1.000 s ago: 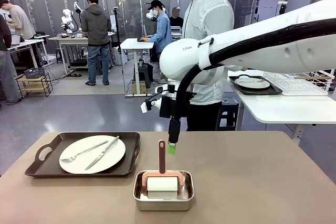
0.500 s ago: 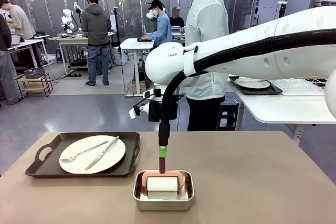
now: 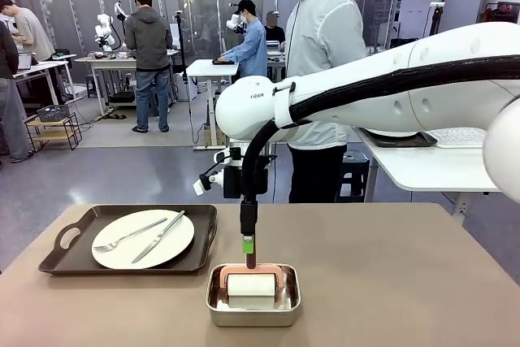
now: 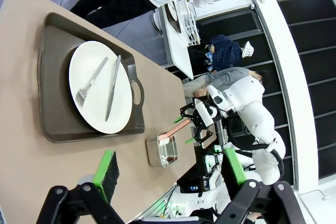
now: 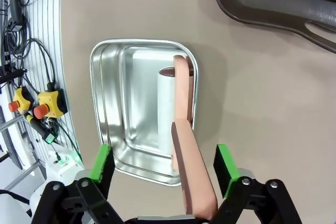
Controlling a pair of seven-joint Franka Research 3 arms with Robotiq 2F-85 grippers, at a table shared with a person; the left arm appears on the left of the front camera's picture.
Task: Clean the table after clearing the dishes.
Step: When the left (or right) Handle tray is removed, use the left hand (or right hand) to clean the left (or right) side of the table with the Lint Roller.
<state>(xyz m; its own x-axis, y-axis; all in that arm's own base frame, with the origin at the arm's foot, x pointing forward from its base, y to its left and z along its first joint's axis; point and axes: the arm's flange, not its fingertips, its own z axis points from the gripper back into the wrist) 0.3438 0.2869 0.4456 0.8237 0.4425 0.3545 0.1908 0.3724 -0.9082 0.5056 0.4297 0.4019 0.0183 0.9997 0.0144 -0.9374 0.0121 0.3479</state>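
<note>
1. Front view: the right arm comes in from 3 o'clock and crosses the middle of the table (image 3: 406, 282). The right gripper (image 3: 247, 245) points straight down at the top of the upright pink handle (image 3: 250, 261) of a lint roller (image 3: 251, 284). The roller stands in a steel pan (image 3: 252, 306) at 6 o'clock, near the table's near edge. From this side I cannot tell how wide the jaws stand. Just beside the pan, at its 9 o'clock, lies a dark tray (image 3: 57, 259). It holds a white plate (image 3: 114, 256), with a fork (image 3: 126, 236) and knife (image 3: 158, 236) side by side on it. A person (image 3: 325, 62) stands at the far edge, at 12 o'clock.

2. Left wrist view: the left gripper (image 4: 170, 169) hangs above the table with its green pads (image 4: 107, 169) spread wide and nothing between them. The tray (image 4: 50, 77) with the plate (image 4: 94, 114), fork and knife sits at 10 o'clock. The pan (image 4: 157, 156) is near 6 o'clock, farther off.

3. Right wrist view: the right gripper (image 5: 164, 153) looks down on the pan (image 5: 113, 103), which lies around the centre, towards 9 o'clock. The handle (image 5: 191, 182) rises between the pads. The jaws are spread, not pinching. There is a broad gap on the 9 o'clock side, and the 3 o'clock pad is close to the handle. The white roll lies against the pan's 3 o'clock wall. A corner of the tray (image 5: 262, 3) shows at 1 o'clock.
</note>
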